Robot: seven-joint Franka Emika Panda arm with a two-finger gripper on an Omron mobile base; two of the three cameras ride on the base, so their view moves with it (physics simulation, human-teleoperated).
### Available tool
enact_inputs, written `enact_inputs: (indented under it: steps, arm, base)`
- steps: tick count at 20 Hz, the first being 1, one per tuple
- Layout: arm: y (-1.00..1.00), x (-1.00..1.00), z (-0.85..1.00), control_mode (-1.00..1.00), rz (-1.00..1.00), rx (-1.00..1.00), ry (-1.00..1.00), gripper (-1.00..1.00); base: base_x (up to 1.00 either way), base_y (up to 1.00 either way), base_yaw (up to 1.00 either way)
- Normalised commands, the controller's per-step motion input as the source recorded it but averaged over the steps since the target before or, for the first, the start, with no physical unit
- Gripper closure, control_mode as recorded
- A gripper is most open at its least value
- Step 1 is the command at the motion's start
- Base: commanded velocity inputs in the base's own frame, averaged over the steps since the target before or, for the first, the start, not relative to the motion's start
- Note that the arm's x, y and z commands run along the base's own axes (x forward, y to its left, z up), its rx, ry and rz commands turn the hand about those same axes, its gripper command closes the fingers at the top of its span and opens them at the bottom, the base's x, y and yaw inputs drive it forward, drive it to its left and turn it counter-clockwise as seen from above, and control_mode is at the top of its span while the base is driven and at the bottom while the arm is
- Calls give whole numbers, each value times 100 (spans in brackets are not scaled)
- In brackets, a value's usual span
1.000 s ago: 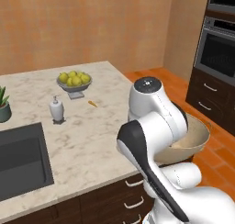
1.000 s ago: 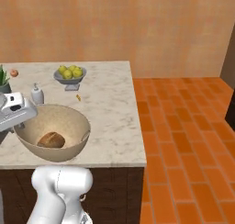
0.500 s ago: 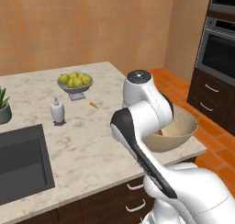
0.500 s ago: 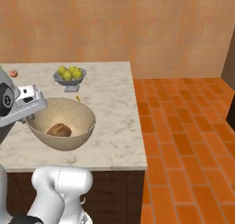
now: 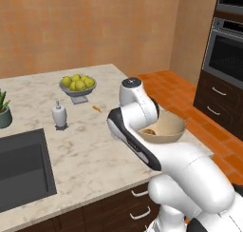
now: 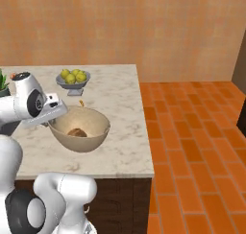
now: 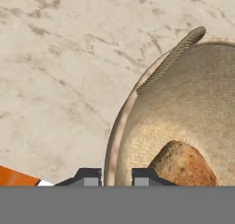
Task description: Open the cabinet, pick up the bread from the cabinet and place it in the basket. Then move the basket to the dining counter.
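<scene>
The tan basket sits over the near right part of the dining counter, tilted a little; whether it touches the top I cannot tell. The brown bread lies inside it. My gripper is shut on the basket's left rim. In the hand view, the two fingertips pinch the woven basket rim between them, with the bread just inside and the marble counter beyond. In the left base view the basket shows behind my arm, near the counter corner. The cabinet is out of view.
A grey bowl of yellow fruit stands at the counter's far side, with a small orange scrap near it. A soap dispenser, a dark sink and a potted plant lie left. Oven and drawers stand right, across the brick floor.
The arm has carried the basket with the bread from the counter's near edge farther in over the marble top. The grip on the rim is unchanged.
</scene>
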Motion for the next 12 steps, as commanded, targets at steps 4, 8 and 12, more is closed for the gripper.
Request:
enact_inputs:
  steps: [4,8,12]
  arm:
    - [0,93,-54,-100,0,-1,0,100]
    - [0,88,-52,-100,0,-2,-5,100]
    - [0,48,-44,-100,0,0,-4,100]
  base:
    - [0,0,0]
    - [0,0,0]
    - [0,0,0]
